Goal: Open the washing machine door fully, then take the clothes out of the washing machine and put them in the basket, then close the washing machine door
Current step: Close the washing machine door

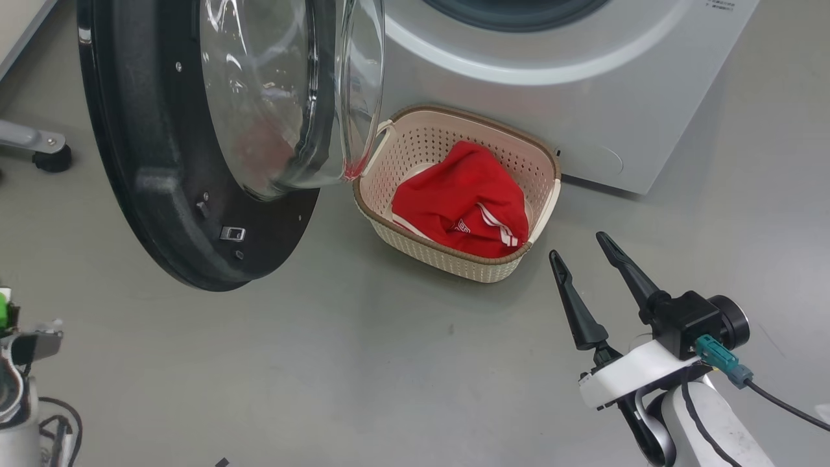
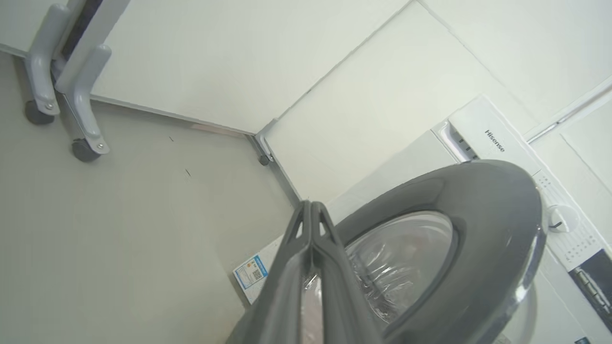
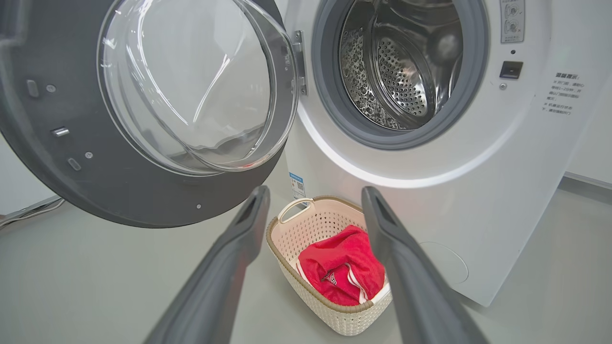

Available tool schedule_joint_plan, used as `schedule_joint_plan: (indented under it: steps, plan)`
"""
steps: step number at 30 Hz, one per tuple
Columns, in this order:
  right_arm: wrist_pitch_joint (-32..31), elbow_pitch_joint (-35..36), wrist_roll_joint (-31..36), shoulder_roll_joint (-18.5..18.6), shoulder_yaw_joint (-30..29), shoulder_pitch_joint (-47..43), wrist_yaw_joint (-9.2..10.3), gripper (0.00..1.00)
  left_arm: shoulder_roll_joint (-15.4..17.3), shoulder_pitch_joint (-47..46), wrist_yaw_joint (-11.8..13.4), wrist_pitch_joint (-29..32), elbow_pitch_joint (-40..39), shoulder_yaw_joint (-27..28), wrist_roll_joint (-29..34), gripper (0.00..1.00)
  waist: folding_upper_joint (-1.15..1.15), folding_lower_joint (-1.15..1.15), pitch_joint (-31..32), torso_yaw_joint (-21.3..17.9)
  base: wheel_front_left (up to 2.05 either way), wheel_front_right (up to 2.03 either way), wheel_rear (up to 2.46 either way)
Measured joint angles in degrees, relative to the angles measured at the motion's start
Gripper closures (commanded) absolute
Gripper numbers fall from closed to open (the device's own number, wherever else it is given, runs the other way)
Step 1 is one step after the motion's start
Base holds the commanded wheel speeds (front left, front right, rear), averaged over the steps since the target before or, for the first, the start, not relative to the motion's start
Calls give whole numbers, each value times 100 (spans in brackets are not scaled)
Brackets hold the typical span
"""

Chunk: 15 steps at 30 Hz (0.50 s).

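Right gripper (image 1: 580, 248) held wide and empty; left gripper (image 2: 311, 206) pressed shut on nothing.
The clothes (image 1: 463, 194) are seen bundled inside the basket (image 1: 454, 263), which is set on the floor (image 1: 389, 363) just before the washing machine (image 1: 570, 97), at 11 o'clock from the right gripper. The drum (image 3: 401, 71) is shown bare, so 2 of 3 steps are judged done. The washing machine door (image 1: 149, 162) is swung wide at 9 o'clock of the basket; only its closing is left. The left gripper is seen beside its outer face; contact cannot be confirmed.
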<state>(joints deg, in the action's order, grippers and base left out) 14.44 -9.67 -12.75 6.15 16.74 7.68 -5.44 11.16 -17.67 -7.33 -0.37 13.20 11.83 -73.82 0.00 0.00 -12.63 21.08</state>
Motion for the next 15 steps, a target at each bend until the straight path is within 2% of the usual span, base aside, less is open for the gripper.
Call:
schedule_joint_plan:
  steps: [1,3,8,9,15]
  plan:
    - [0,0,0,0,0,0,0,0,0,0,0,0,0,0,0,100,0,0,0,0,0,0,0]
    - [0,-2,0,3,-2,2,0,0,-110,-165,8,512,222,291,-691,100,0,0,-20,-4,0,0,0]
    - [0,-2,1,3,-2,5,0,0,-222,-447,526,1105,413,661,-1573,100,0,0,-47,-26,0,0,0]
    - [0,-2,1,3,-2,5,0,0,-222,-447,526,1105,413,661,-1573,100,0,0,-47,-26,0,0,0]
    - [0,-2,1,1,-9,8,0,0,-225,-665,1044,1886,509,728,-2203,100,0,0,-75,-58,0,0,0]
